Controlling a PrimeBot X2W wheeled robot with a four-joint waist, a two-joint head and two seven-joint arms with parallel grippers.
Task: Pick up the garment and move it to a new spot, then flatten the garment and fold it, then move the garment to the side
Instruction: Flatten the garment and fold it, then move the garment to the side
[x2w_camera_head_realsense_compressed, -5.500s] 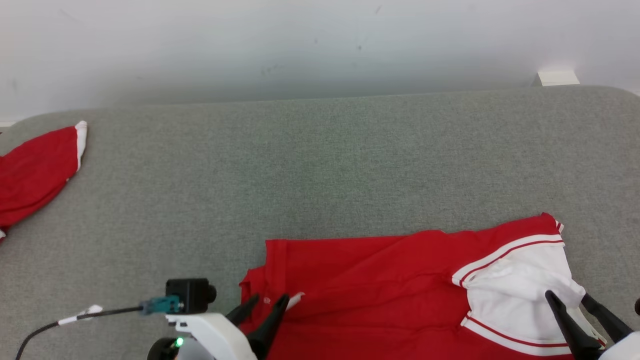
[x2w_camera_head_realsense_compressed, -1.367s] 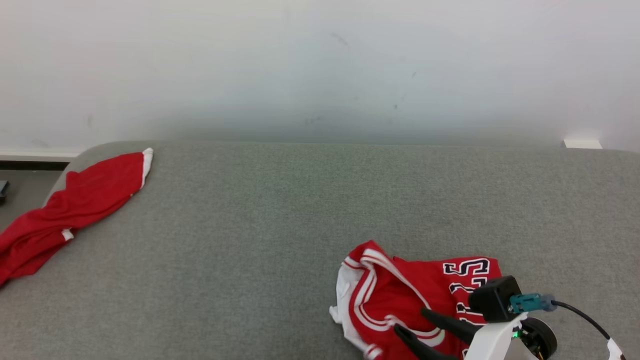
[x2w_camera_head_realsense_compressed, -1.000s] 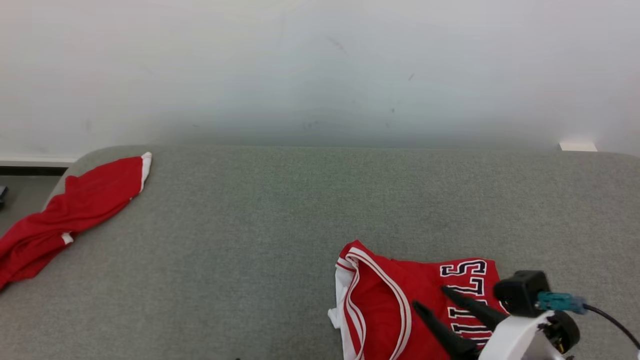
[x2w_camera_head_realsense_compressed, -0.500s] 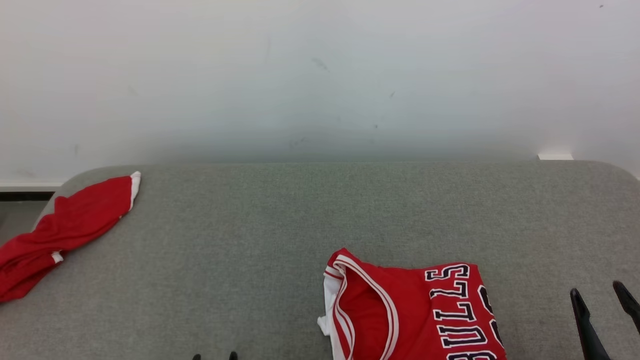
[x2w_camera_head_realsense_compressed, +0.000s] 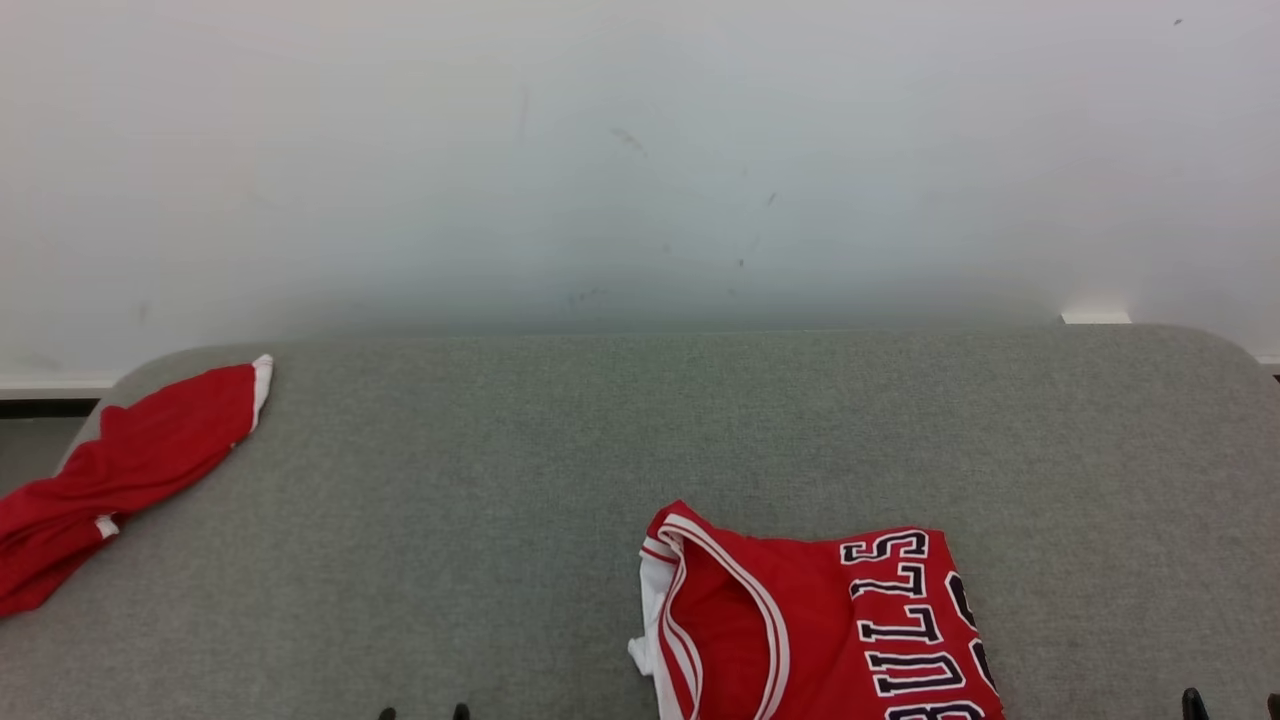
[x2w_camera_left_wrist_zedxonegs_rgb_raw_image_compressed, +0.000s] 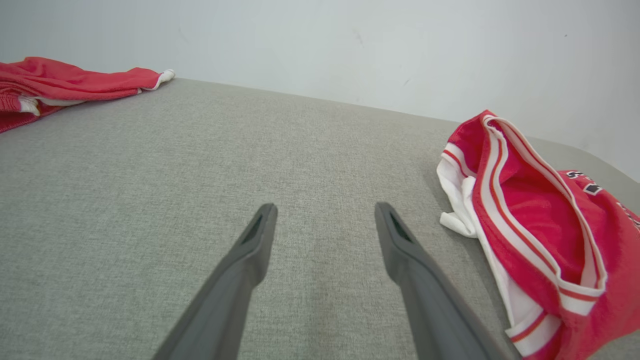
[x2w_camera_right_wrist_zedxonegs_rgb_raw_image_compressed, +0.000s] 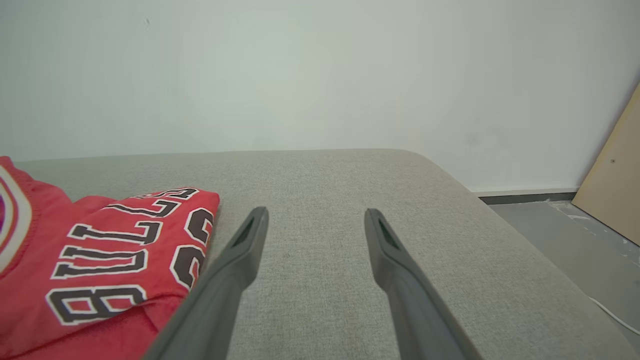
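A plain white wall stands behind everything. In front of it is the wide desk, covered in grey woven fabric, with rounded corners.

The folded red jersey with white and red striped trim lies flat on the desk, at the near edge and toward the right side in the head view. Dark letters with white outline, reading "BULLS", run across its right part. The open neck or armhole with the striped border is on its left part.

Far to the left of the jersey, at the far left corner of the desk, lies a crumpled red garment with a white edge. It is well apart from the jersey.

The left end effector is just to the left of the jersey, over bare grey fabric. Its 2 dark fingers are spread wide and hold nothing. The right end effector is just to the right of the jersey, beside the lettered edge. Its 2 fingers are also spread wide and empty.

Further right of the jersey, beyond the desk edge, a beige board leans above the grey floor.
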